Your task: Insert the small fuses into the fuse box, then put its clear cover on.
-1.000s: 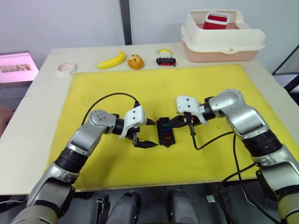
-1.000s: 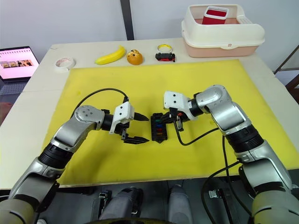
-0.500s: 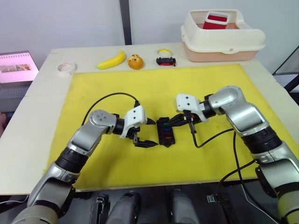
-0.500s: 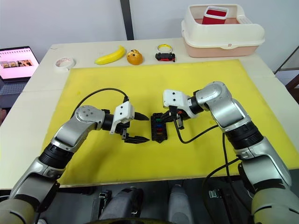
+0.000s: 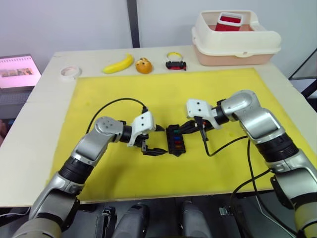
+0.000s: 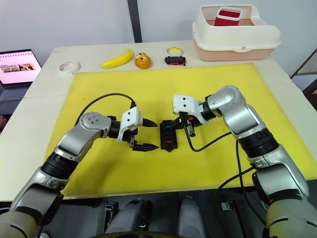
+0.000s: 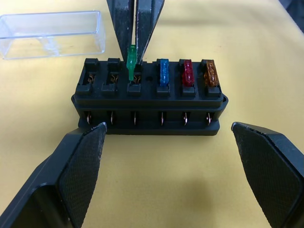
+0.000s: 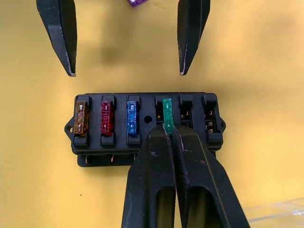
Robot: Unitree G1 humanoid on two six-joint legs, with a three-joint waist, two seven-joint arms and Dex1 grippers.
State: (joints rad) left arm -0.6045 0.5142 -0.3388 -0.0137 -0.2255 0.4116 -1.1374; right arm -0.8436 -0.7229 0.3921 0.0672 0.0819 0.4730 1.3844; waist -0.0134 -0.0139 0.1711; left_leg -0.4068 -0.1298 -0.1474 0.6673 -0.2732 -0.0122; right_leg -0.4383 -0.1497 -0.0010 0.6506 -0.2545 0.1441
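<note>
Fuse box [image 7: 149, 97] on yellow mat [image 5: 208, 94], between both grippers. Right gripper [image 8: 167, 124] pinched shut on green fuse [image 7: 131, 59], blade at fourth slot, not yet seated. Blue, red, orange fuses [image 8: 105, 118] already seated beside it; two slots empty. Left gripper [image 5: 155, 140] spread wide, just beside box, holding nothing. Purple fuse [image 8: 137, 2] left of box. Clear cover [image 7: 52, 33] just behind box. Likely light, rigid, slick; grip by flat sides of head, press straight down. Box light, prone to slide: brace.

A lab: yellow mat [image 5: 148, 89] on a white table [image 5: 44, 124].
</note>
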